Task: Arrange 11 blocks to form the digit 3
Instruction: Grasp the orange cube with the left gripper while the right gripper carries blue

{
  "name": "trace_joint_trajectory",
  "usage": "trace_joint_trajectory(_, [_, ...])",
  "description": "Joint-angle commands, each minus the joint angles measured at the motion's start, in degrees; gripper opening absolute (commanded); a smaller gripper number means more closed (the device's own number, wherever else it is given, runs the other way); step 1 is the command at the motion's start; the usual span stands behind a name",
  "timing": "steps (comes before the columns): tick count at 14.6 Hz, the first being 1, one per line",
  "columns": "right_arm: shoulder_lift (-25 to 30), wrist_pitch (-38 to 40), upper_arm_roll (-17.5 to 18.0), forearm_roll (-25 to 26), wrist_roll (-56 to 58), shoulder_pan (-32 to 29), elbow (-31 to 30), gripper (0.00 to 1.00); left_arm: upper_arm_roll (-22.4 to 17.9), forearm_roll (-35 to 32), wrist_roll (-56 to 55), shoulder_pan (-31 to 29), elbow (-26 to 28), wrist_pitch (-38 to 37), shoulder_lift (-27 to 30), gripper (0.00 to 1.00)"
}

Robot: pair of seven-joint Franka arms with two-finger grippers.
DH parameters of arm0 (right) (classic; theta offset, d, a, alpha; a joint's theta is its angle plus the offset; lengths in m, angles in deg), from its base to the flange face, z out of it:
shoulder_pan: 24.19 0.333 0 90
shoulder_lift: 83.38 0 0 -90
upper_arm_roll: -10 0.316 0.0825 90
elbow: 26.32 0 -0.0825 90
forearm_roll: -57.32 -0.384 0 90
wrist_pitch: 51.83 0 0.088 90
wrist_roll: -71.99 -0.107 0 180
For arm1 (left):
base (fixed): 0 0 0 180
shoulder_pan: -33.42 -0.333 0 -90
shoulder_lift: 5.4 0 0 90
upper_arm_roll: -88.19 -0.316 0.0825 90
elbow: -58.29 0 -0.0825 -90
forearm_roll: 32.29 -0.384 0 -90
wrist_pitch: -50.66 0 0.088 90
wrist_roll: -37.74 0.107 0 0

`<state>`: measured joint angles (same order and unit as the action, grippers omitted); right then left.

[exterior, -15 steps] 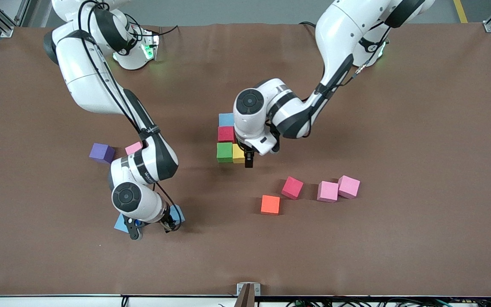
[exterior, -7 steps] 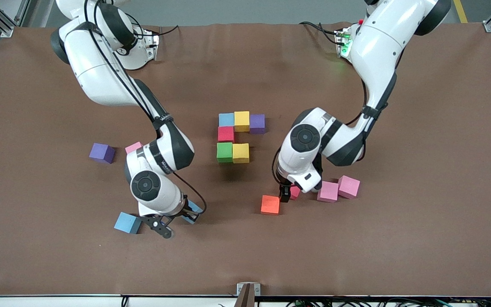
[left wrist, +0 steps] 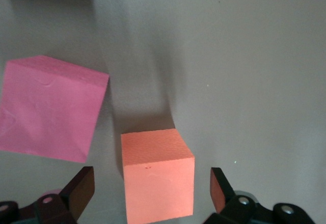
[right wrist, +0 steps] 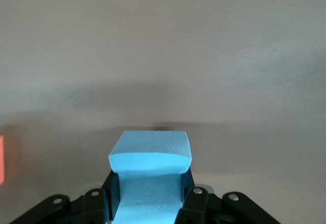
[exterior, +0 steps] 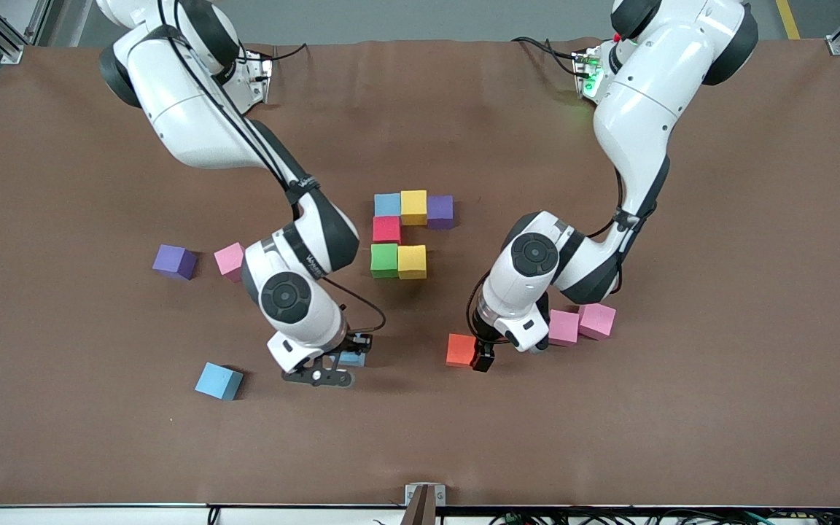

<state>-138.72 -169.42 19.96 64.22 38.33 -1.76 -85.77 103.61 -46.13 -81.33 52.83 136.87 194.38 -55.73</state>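
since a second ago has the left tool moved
Yes. The left tool has left the stacked figure's yellow block and come nearer the front camera, now open around the orange block.

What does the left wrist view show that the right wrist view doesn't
Only the left wrist view: the open left gripper with its fingers on either side of the orange block, not touching it, and a dark pink block beside it.

Only the right wrist view: the right gripper shut on a light blue block, squeezed between its fingers.

Both: the bare brown table. The right wrist view also catches an orange sliver at its edge, likely the same orange block.
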Motion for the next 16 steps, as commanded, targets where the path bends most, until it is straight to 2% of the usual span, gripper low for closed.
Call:
trace_joint_trajectory(1, [3.4, 0.5, -0.3, 0.6, 1.8, 1.8, -5.1, 0.0, -0.1, -0.2, 0.6, 0.4, -2.7, 0.6, -2.1, 1.0])
trace_joint_trajectory(7, [6.4, -0.1, -0.4, 2.2, 0.6, 3.9, -11.8, 0.0, 0.0, 1.0, 0.5, 0.4, -4.3, 3.1, -4.2, 1.0])
trace_joint_trajectory(12, [7.4, -0.4, -0.4, 2.2, -3.8, 5.2, -13.1, 0.0, -0.1, 1.7, 0.6, 0.7, -4.7, 3.8, -5.6, 1.0])
trace_joint_trajectory(16, [11.0, -7.6, -0.3, 2.2, -5.6, 5.5, -21.4, 0.0, -0.2, 1.7, 0.6, 1.2, -4.5, 3.5, -6.7, 0.97])
